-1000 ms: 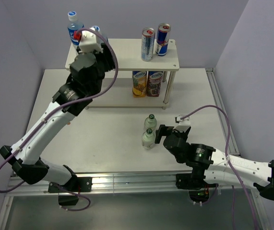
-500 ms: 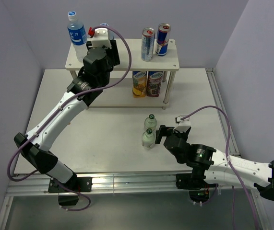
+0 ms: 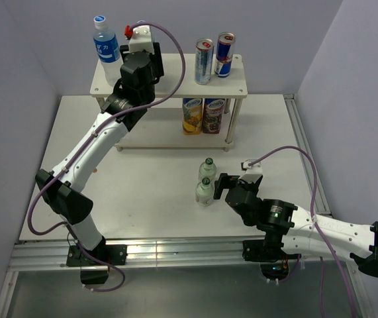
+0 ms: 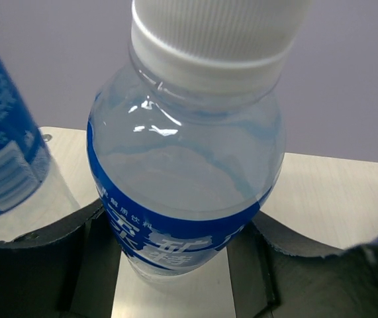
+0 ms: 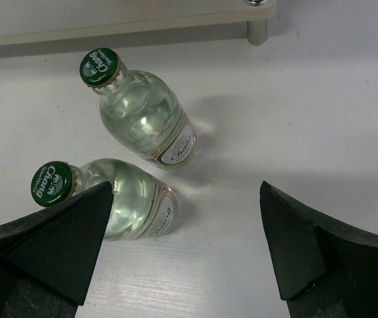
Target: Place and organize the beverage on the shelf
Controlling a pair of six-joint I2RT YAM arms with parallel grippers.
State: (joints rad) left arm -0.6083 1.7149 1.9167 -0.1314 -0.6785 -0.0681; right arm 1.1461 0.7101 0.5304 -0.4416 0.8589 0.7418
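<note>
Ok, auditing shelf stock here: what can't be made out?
- Top view: the left end effector hides the bottle it grips; left wrist view cuts off the top of its cap.
- Top view: the shelf's top board covers the back of the lower tier.
- Right wrist view: a finger covers part of the nearer green-capped bottle.

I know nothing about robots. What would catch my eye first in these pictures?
The left gripper is clamped on a white-capped water bottle with a blue label, up at the top board of the shelf, beside a similar bottle. Down on the table, the right gripper stands open close to two green-capped glass bottles, both upright.
</note>
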